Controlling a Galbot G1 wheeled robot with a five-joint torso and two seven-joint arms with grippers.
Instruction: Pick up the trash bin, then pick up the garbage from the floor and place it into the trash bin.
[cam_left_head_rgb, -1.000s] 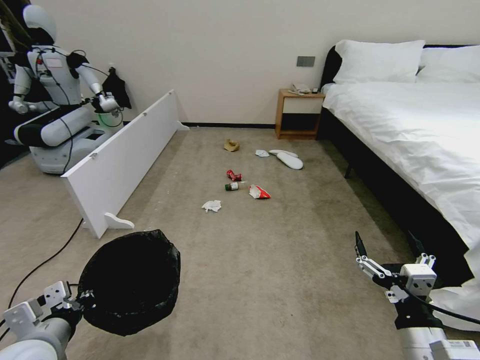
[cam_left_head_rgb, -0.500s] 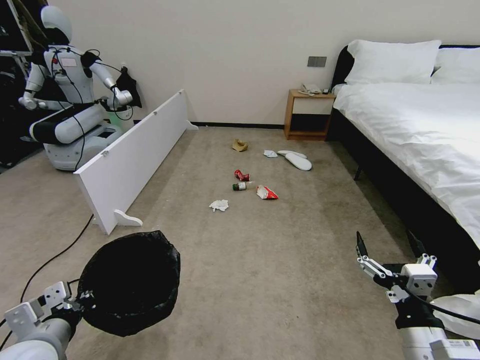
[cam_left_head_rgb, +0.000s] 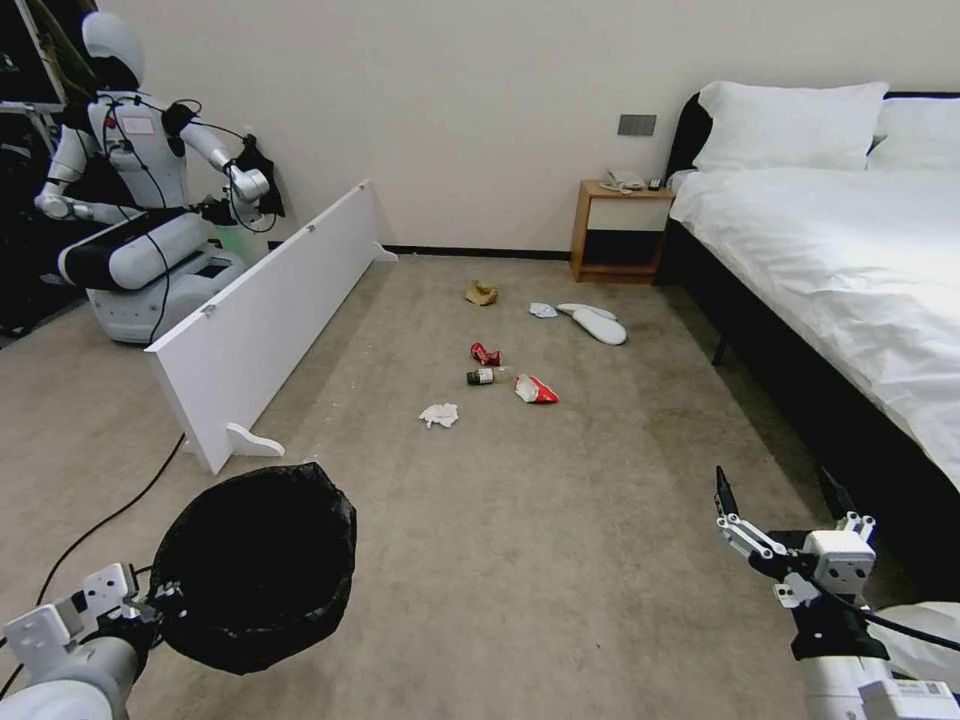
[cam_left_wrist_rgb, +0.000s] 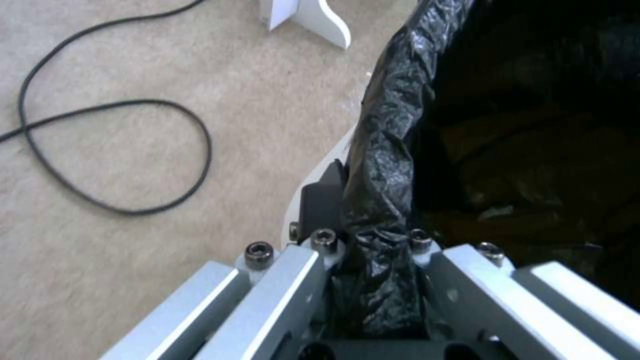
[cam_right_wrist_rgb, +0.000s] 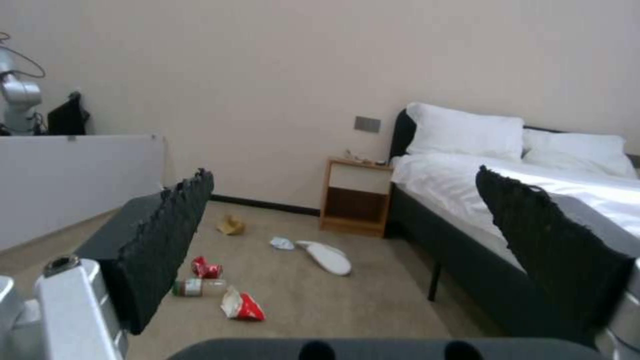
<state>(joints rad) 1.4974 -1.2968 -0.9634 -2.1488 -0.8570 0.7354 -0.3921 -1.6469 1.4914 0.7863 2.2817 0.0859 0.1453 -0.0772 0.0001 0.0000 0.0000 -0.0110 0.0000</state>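
Note:
The trash bin (cam_left_head_rgb: 255, 565), lined with a crinkly black bag, hangs low at the near left above the floor (cam_left_head_rgb: 560, 520). My left gripper (cam_left_head_rgb: 160, 605) is shut on the trash bin's rim (cam_left_wrist_rgb: 380, 200). The garbage lies ahead on the carpet: a white tissue (cam_left_head_rgb: 439, 414), a red can (cam_left_head_rgb: 485, 354), a green-capped bottle (cam_left_head_rgb: 483, 376), a red-white packet (cam_left_head_rgb: 535, 390), a brown paper bag (cam_left_head_rgb: 481, 292), another tissue (cam_left_head_rgb: 543, 310) and two white slippers (cam_left_head_rgb: 598, 324). At the near right my right gripper (cam_left_head_rgb: 778, 495) is open and holds nothing. Through it the right wrist view looks at the packet (cam_right_wrist_rgb: 241, 305) and can (cam_right_wrist_rgb: 207, 267).
A long white board (cam_left_head_rgb: 270, 310) stands on edge along the left, with another robot (cam_left_head_rgb: 130, 200) behind it. A black cable (cam_left_head_rgb: 90, 530) trails on the carpet near the bin. The bed (cam_left_head_rgb: 850, 260) runs along the right, with a wooden nightstand (cam_left_head_rgb: 620, 230) by the far wall.
The whole head view has shifted right and slightly down, so the camera moved. Both my grippers keep their poses. The other robot's raised arm has shifted a little.

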